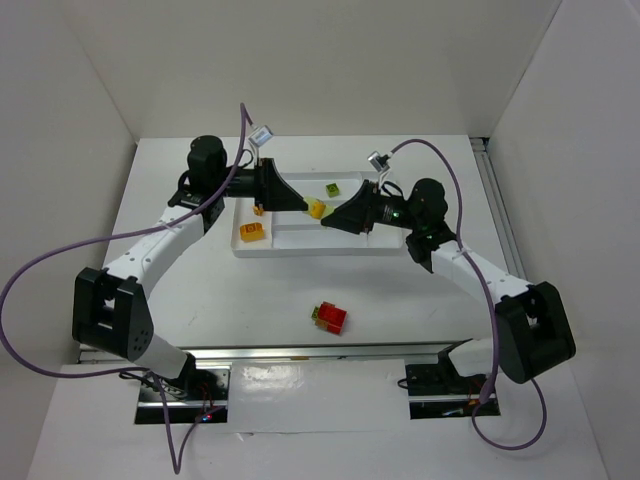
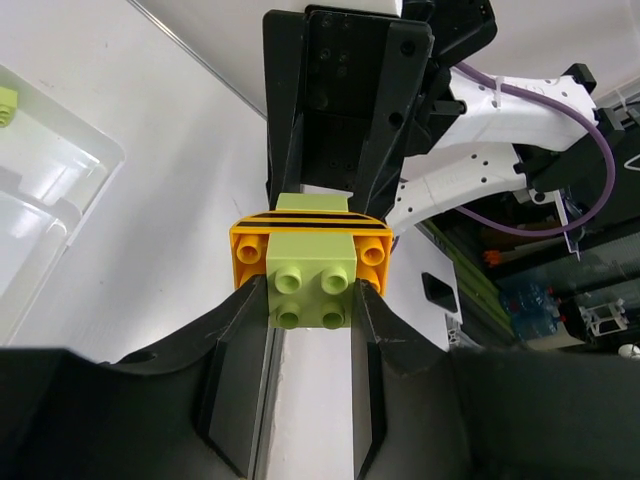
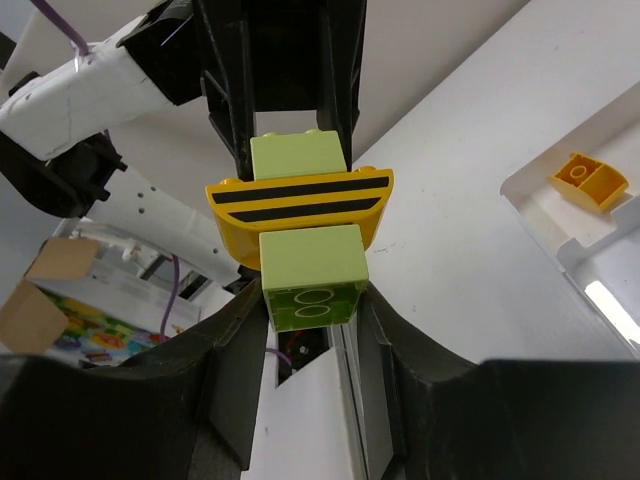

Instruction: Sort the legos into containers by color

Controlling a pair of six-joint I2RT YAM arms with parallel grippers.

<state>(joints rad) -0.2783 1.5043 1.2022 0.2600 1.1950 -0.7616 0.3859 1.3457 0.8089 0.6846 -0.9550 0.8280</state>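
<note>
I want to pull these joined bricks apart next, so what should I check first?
1. Left gripper shut on left lime brick: ok.
2. Right gripper shut on right lime brick: ok.
3. Striped yellow piece joined between both bricks, gripped by neither: ok.
4. Bricks held over the tray: ok in the top view; well above it.
5. Red brick sorted: not ok, it lies on the table.
</note>
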